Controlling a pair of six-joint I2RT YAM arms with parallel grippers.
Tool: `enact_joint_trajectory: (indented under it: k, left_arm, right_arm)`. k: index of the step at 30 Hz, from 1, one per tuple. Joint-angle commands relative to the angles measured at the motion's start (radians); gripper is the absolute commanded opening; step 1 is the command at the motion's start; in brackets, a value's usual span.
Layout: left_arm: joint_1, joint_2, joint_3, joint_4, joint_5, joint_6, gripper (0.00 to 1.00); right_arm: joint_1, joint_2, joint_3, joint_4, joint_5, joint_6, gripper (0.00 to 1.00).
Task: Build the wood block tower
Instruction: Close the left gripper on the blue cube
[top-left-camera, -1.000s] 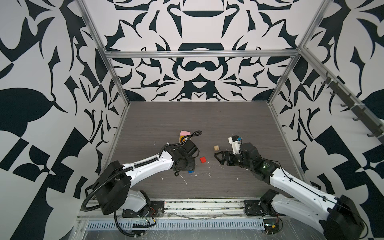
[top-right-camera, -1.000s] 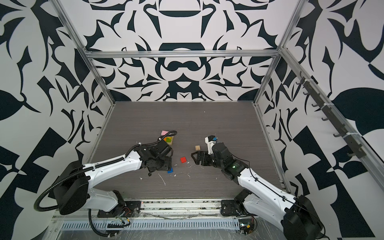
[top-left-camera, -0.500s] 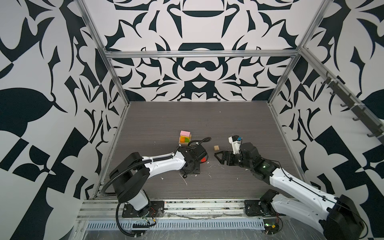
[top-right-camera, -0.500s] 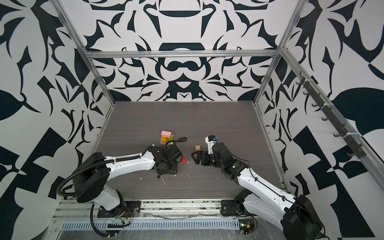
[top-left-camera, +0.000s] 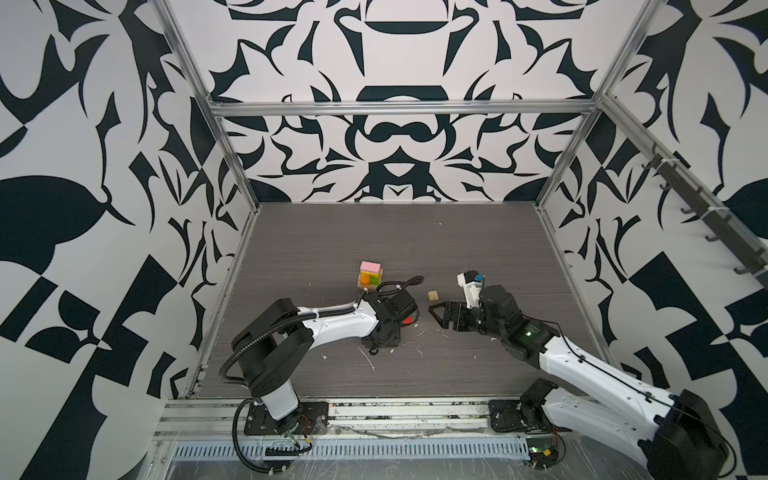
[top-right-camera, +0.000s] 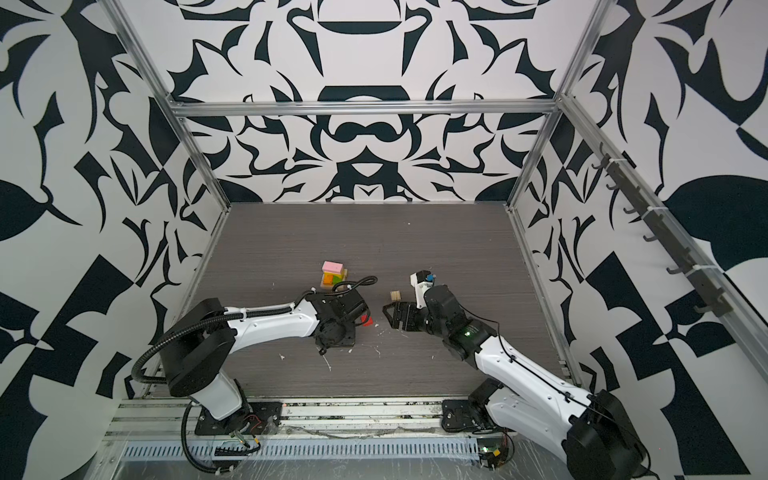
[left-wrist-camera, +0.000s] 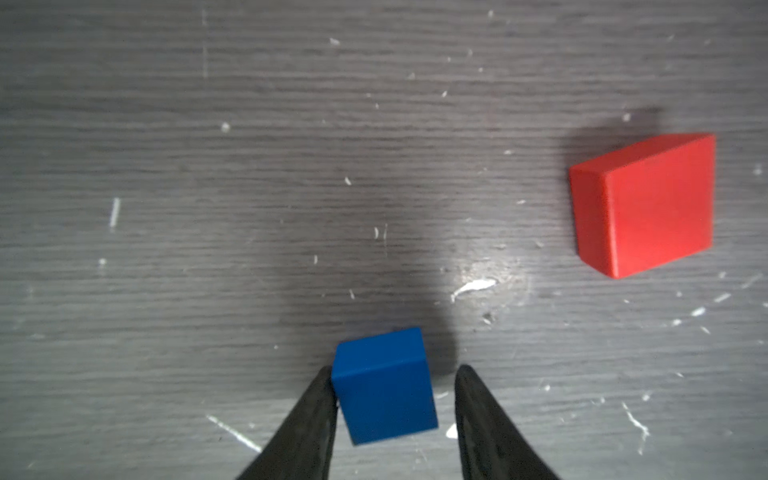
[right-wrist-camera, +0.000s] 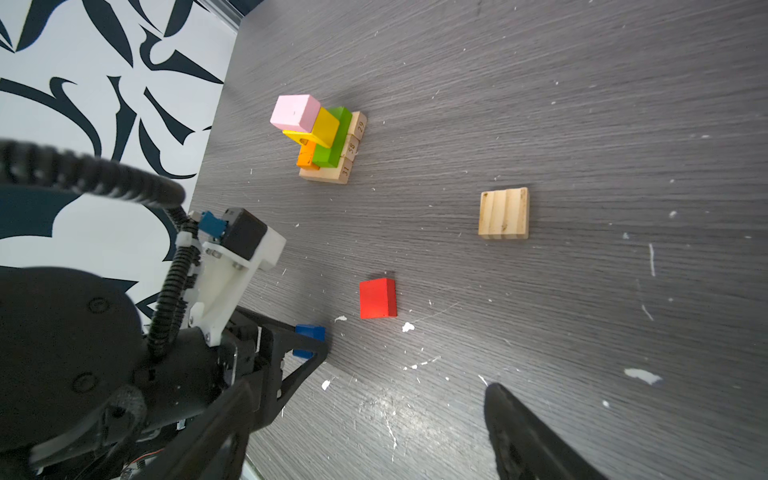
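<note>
The tower (top-left-camera: 370, 276) (top-right-camera: 333, 274) (right-wrist-camera: 320, 137) stands mid-table: tan planks, then orange and green, then yellow and pink on top. A blue block (left-wrist-camera: 384, 386) (right-wrist-camera: 309, 332) lies on the table between the fingers of my left gripper (left-wrist-camera: 395, 370) (top-left-camera: 380, 338). One finger touches its side and the other stands a little off it, so the gripper is open. In both top views the gripper hides the blue block. A red block (left-wrist-camera: 648, 203) (top-left-camera: 409, 320) (right-wrist-camera: 377, 298) lies close by. My right gripper (top-left-camera: 438, 318) (right-wrist-camera: 365, 399) hovers open and empty near a tan cube (top-left-camera: 433, 295) (right-wrist-camera: 503, 213).
White flecks and scratches dot the dark wood-grain table (top-left-camera: 374, 232). Patterned walls with metal rails close off the left, back and right. The left arm's cable loop (top-left-camera: 401, 284) arches just in front of the tower.
My left arm came down over the blue block, and its jaws narrowed around it. The right arm has not moved.
</note>
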Motion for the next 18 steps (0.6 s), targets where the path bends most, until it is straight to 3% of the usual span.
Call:
enact_joint_trajectory:
  k: [1,18]
  left_arm:
    - [-0.003,0.012,0.010,-0.017,-0.012,-0.022,0.48]
    - [-0.002,0.033,0.016,-0.020,-0.019,0.014,0.33]
  right_arm:
    - [0.004,-0.022,0.016,0.017,0.013,-0.005,0.91]
    - [0.006,-0.038,0.010,0.010,0.015,-0.001,0.91]
